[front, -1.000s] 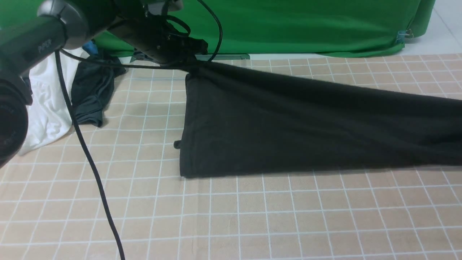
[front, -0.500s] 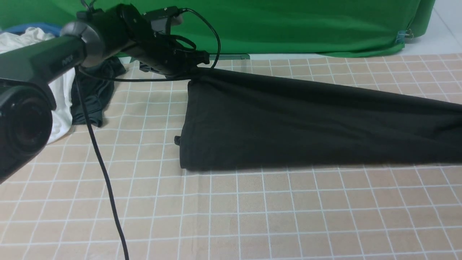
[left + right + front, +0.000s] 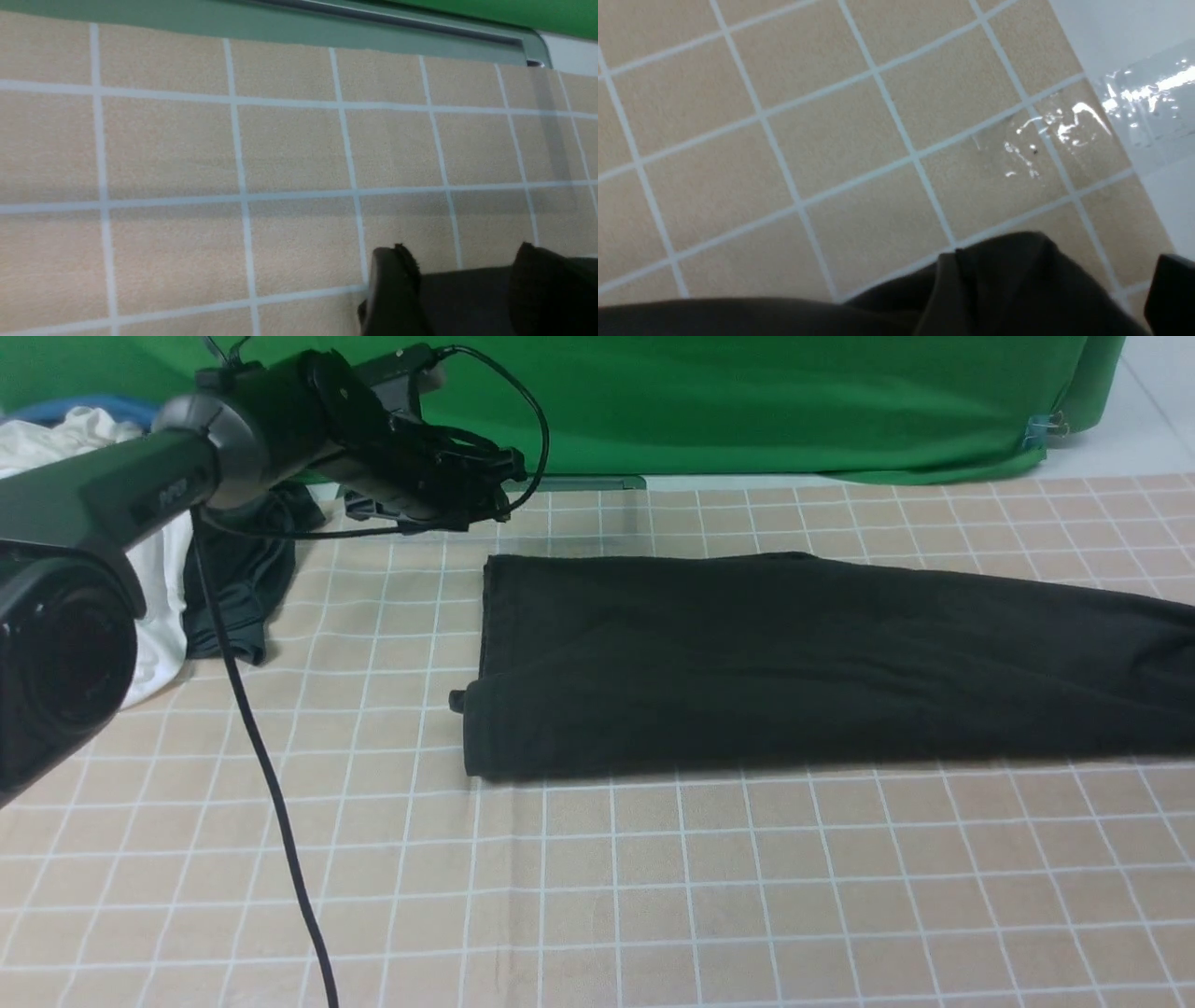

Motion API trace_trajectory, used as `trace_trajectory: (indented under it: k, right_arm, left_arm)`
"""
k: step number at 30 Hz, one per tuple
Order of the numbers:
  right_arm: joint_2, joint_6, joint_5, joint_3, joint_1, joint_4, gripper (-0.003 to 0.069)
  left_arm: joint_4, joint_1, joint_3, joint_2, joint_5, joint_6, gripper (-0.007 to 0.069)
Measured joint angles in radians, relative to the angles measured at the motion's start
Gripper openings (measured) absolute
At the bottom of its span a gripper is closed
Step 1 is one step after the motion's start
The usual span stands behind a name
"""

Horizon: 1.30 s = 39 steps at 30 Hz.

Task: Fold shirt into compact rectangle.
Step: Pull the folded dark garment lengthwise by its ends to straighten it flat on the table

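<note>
The black shirt [image 3: 747, 663] lies flat on the checked table cloth as a long folded band, running from the middle out past the right edge of the front view. My left gripper [image 3: 499, 490] hovers just beyond the shirt's far left corner, open and empty. In the left wrist view its fingers [image 3: 392, 289] stand apart with the shirt's edge [image 3: 467, 303] lying below them. The right gripper [image 3: 1059, 256] does not show in the front view. In its wrist view it is open, one finger [image 3: 1171, 294] well clear of a shirt corner [image 3: 1008, 289] resting on the table.
A white garment [image 3: 140, 607] and a smaller dark grey garment [image 3: 233, 579] lie heaped at the far left. A green backdrop [image 3: 747, 401] closes the far side. The left arm's cable [image 3: 271, 803] hangs across the near left. Shiny tape [image 3: 1064, 130] marks the cloth's right edge.
Both grippers have opened and let go of the shirt's far edge. The raised edge has dropped, so the shirt now lies flat. The left gripper has moved slightly down and away.
</note>
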Motion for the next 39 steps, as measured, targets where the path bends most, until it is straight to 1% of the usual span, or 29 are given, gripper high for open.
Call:
trace_trajectory:
  k: [1, 2, 5, 7, 8, 9, 12, 13, 14, 16, 17, 18, 19, 20, 23, 25, 26, 28, 29, 30, 31, 32, 33, 34, 36, 38, 39]
  right_arm:
    - [0.000, -0.021, 0.088, -0.061, -0.012, 0.010, 0.0562]
    - [0.000, -0.032, 0.120, -0.097, -0.018, 0.015, 0.0562]
    - [-0.002, -0.100, 0.301, -0.243, -0.029, 0.024, 0.0528]
    - [-0.008, -0.140, 0.412, -0.311, -0.029, 0.037, 0.0475]
    - [-0.012, -0.159, 0.477, -0.353, -0.029, 0.047, 0.0416]
    - [-0.015, -0.168, 0.520, -0.383, -0.029, 0.057, 0.0350]
    - [-0.019, -0.173, 0.599, -0.431, -0.029, 0.085, 0.0132]
    - [-0.019, -0.176, 0.617, -0.439, -0.029, 0.091, 0.0085]
    - [-0.019, -0.178, 0.630, -0.441, -0.029, 0.096, 0.0060]
    - [-0.019, -0.201, 0.678, -0.442, -0.029, 0.104, 0.0030]
    - [-0.019, -0.214, 0.695, -0.442, -0.029, 0.109, 0.0028]
    - [-0.019, -0.226, 0.708, -0.440, -0.029, 0.111, 0.0027]
    - [-0.025, -0.240, 0.718, -0.434, -0.029, 0.112, 0.0026]
    - [-0.029, -0.244, 0.719, -0.425, -0.029, 0.113, 0.0025]
    - [-0.068, -0.255, 0.722, -0.344, -0.029, 0.124, 0.0025]
    - [-0.088, -0.255, 0.724, -0.299, -0.029, 0.127, 0.0025]
    - [-0.116, -0.255, 0.723, -0.241, -0.029, 0.134, 0.0025]
    - [-0.141, -0.255, 0.697, -0.186, -0.029, 0.144, 0.0025]
    - [-0.146, -0.255, 0.690, -0.176, -0.029, 0.148, 0.0025]
    - [-0.154, -0.255, 0.668, -0.151, -0.029, 0.162, 0.0025]
    - [-0.158, -0.255, 0.652, -0.139, -0.029, 0.173, 0.0025]
    - [-0.159, -0.255, 0.639, -0.129, -0.029, 0.193, 0.0025]
    - [-0.159, -0.255, 0.636, -0.128, -0.029, 0.193, 0.0025]
    - [-0.159, -0.255, 0.626, -0.122, -0.029, 0.207, 0.0025]
    - [-0.159, -0.255, 0.613, -0.120, -0.029, 0.213, 0.0025]
    - [-0.159, -0.255, 0.607, -0.120, -0.029, 0.215, 0.0025]
    - [-0.159, -0.255, 0.607, -0.120, -0.029, 0.215, 0.0025]
  left_arm:
    - [0.032, 0.015, -0.046, -0.024, 0.094, -0.035, 0.0436]
    - [0.042, 0.021, -0.063, -0.037, 0.137, -0.051, 0.0470]
    - [0.045, 0.047, -0.143, -0.108, 0.274, -0.113, 0.0563]
    - [0.041, 0.055, -0.173, -0.146, 0.344, -0.150, 0.0589]
    - [0.039, 0.056, -0.183, -0.163, 0.411, -0.175, 0.0596]
    - [0.039, 0.056, -0.186, -0.172, 0.446, -0.182, 0.0596]
    - [0.043, 0.056, -0.188, -0.169, 0.549, -0.180, 0.0576]
    - [0.050, 0.057, -0.188, -0.165, 0.580, -0.177, 0.0561]
    - [0.055, 0.058, -0.186, -0.162, 0.595, -0.174, 0.0545]
    - [0.057, 0.059, -0.173, -0.162, 0.615, -0.174, 0.0489]
    - [0.057, 0.061, -0.167, -0.162, 0.616, -0.176, 0.0467]
    - [0.057, 0.061, -0.157, -0.163, 0.616, -0.182, 0.0424]
    - [0.044, 0.062, -0.131, -0.169, 0.615, -0.192, 0.0363]
    - [0.028, 0.062, -0.103, -0.175, 0.615, -0.193, 0.0318]
    - [-0.049, 0.061, 0.067, -0.207, 0.617, -0.180, 0.0137]
    - [-0.075, 0.060, 0.119, -0.212, 0.620, -0.178, 0.0090]
    - [-0.091, 0.057, 0.178, -0.212, 0.625, -0.182, 0.0042]
    - [-0.068, 0.042, 0.211, -0.211, 0.627, -0.192, 0.0029]
    - [-0.064, 0.037, 0.213, -0.211, 0.628, -0.194, 0.0031]
    - [-0.033, 0.020, 0.216, -0.211, 0.627, -0.210, 0.0046]
    - [-0.008, 0.003, 0.217, -0.211, 0.626, -0.221, 0.0069]
    - [0.019, -0.022, 0.217, -0.211, 0.626, -0.235, 0.0106]
    - [0.024, -0.022, 0.217, -0.211, 0.624, -0.236, 0.0113]
    - [0.047, -0.045, 0.217, -0.211, 0.616, -0.247, 0.0178]
    - [0.048, -0.065, 0.210, -0.211, 0.589, -0.268, 0.0274]
    - [0.022, -0.071, 0.206, -0.211, 0.554, -0.284, 0.0340]
    - [0.013, -0.072, 0.205, -0.211, 0.547, -0.285, 0.0356]
